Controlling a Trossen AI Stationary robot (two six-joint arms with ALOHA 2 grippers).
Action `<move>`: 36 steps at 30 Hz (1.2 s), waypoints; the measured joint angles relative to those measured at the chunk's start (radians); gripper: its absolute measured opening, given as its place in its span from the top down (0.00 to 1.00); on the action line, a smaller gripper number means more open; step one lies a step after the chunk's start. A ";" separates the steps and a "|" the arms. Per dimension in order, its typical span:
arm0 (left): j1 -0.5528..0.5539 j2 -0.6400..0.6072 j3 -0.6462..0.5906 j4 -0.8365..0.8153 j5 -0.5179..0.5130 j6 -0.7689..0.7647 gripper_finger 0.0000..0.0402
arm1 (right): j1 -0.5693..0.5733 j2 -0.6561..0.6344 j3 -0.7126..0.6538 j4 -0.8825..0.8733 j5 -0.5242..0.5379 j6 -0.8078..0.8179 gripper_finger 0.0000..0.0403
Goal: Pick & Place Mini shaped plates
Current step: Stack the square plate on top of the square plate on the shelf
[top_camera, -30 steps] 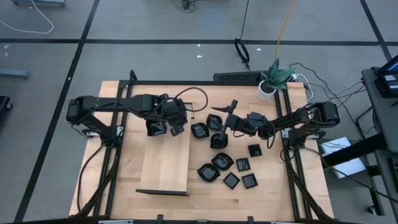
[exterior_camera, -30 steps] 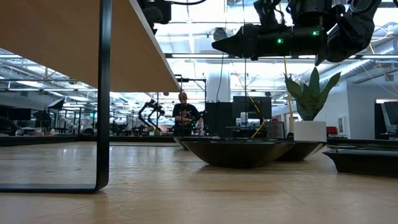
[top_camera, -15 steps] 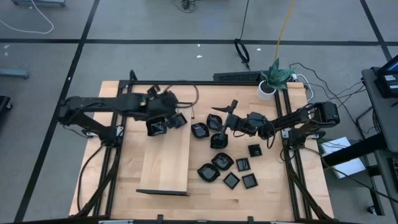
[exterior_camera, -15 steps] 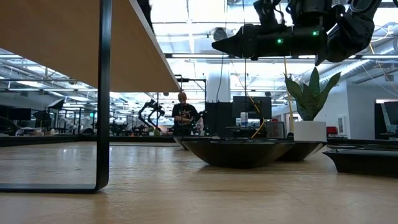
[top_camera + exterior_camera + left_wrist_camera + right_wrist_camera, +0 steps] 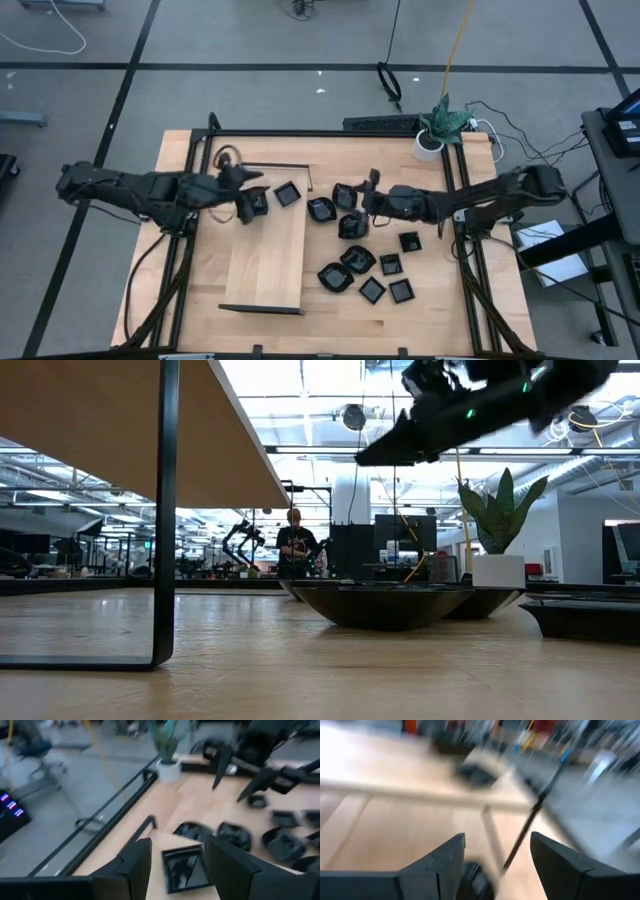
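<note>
one square plate [image 5: 287, 194] set on pale wooden board [image 5: 265, 255], just ahead of left gripper [image 5: 256, 203], fingers apart and empty, likely just let go. nine or so black plates [image 5: 360, 262] scattered on table [image 5: 200, 280] beneath and beside right gripper [image 5: 365, 196], fingers apart, likely lining up a pick. potted plant [image 5: 438, 125] beyond; open workshop room behind.

Grey floor [image 5: 250, 40] with dark lines, potted plant [image 5: 497, 530], bright ceiling lights, distant person [image 5: 297, 545]
</note>
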 joint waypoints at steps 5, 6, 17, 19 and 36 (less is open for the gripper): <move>-0.059 -0.141 -0.135 0.200 0.020 0.140 0.54 | 0.077 -0.062 0.198 -0.703 0.003 0.248 0.47; -0.071 -0.164 -0.155 0.237 0.030 0.168 0.54 | 0.088 -0.061 0.219 -0.816 0.003 0.302 0.47; -0.106 -0.297 -0.275 0.318 0.061 0.173 0.54 | 0.143 -0.056 0.138 -1.275 -0.047 0.585 0.47; -0.105 -0.297 -0.275 0.314 0.061 0.161 0.54 | 0.154 -0.051 0.096 -1.254 -0.079 0.595 0.47; -0.106 -0.293 -0.276 0.290 0.071 0.158 0.54 | 0.168 -0.050 -0.020 -1.227 -0.079 0.630 0.47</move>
